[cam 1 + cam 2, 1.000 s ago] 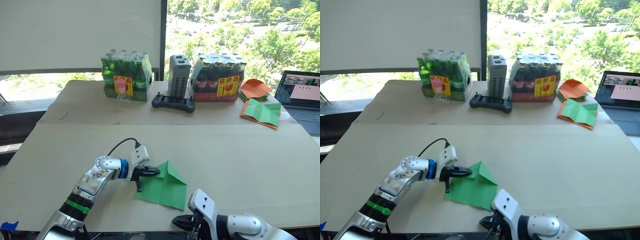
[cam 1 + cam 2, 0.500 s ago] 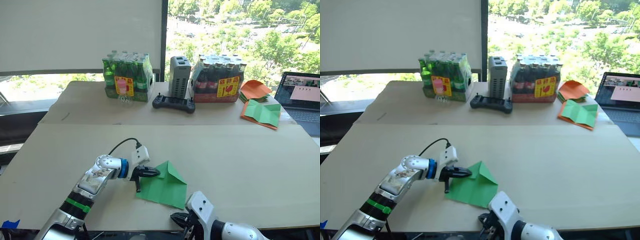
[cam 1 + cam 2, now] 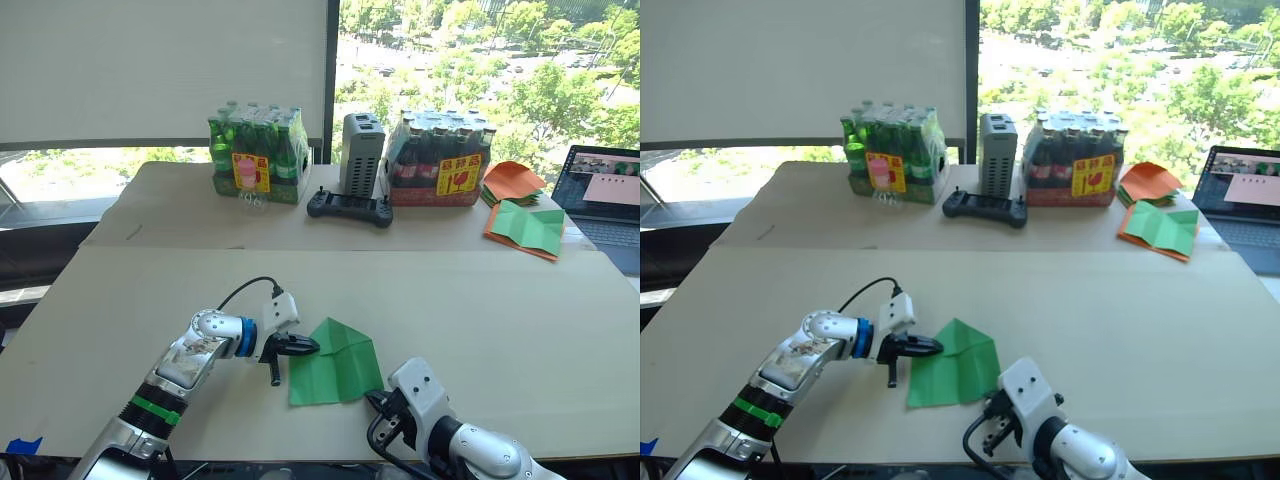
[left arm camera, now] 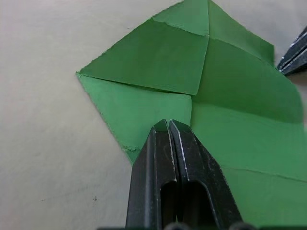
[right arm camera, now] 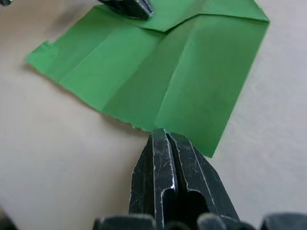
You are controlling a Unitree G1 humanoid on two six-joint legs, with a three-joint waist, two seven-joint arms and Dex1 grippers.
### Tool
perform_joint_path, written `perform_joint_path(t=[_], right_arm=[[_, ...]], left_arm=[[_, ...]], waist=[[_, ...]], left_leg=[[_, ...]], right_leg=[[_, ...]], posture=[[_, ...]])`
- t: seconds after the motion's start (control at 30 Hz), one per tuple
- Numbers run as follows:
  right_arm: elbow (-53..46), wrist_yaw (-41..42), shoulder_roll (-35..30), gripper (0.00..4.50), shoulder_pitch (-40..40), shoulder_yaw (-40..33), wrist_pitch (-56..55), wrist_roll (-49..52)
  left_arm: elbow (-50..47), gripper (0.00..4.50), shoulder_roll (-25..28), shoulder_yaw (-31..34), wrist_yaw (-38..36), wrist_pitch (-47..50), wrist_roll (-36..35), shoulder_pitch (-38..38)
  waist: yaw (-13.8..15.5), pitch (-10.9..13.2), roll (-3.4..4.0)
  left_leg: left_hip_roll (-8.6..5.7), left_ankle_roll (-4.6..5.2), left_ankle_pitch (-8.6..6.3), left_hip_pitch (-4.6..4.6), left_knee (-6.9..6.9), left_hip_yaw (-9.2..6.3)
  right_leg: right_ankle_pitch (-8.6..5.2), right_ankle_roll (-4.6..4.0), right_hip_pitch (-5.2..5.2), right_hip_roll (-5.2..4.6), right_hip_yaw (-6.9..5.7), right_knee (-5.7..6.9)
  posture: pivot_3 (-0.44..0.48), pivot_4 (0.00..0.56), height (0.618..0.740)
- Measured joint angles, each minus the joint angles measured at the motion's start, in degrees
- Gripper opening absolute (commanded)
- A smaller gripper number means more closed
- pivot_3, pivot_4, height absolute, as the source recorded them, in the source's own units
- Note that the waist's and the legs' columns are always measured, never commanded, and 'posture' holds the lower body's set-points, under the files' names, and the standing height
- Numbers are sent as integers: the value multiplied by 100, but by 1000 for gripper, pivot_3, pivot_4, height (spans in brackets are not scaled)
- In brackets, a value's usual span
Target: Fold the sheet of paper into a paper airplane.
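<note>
Two grippers work the sheet of paper [image 3: 335,362], lying flat on the near table [image 3: 480,300]. Left gripper [image 3: 290,350], fingers together, presses paper's left edge; right gripper [image 3: 380,405], fingers together, sits at its near-right corner. Step looks early: nose flaps folded. Next probably needs a lengthwise centre fold w/ one side pinned. Pointed end aims away from robot, toward the controller [image 3: 347,207]; long axis runs roughly near-far.

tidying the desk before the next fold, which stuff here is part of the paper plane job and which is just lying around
Part of the job:
sheet of paper, partly folded
left gripper, shut, at its edge
right gripper, shut, at its near edge

Lying about:
green bottle pack
dark bottle pack
game controller
grey box
orange papers
orange-edged green sheet
laptop
</note>
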Motion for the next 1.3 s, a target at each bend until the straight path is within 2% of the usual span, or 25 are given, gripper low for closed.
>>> perform_joint_path(t=[0.3,0.47,0.73,1.07,1.3], right_arm=[[499,-9,212,0,-202,-314,-389,-211],[908,-14,616,0,-388,-546,-628,-252],[1168,154,640,0,-568,-587,-775,-269],[1317,615,645,0,-856,-364,-729,-147],[1315,882,884,0,-1040,-134,-574,125]], left_arm=[[-96,59,15,8,64,37,13,42],[-173,59,35,17,87,49,13,79],[-219,59,43,26,115,135,10,80],[-236,59,61,45,116,161,10,80],[-263,59,55,46,127,165,10,80]], waist=[[-9,1,1],[-13,2,3],[-21,2,3],[-37,2,3],[-37,3,5]], left_leg=[[0,-1,1,-3,0,0],[1,-11,6,-12,-4,0],[0,-8,4,-13,-3,0],[1,-10,5,-15,-9,0],[1,-13,7,-26,-8,0]], right_leg=[[0,0,-2,1,0,-1],[0,0,-14,2,1,2],[0,0,-18,3,2,2],[0,-1,-21,4,2,3],[0,-1,-35,4,3,4]], posture=[[0,150,678],[0,150,678],[0,150,678],[0,150,678],[0,150,678]])
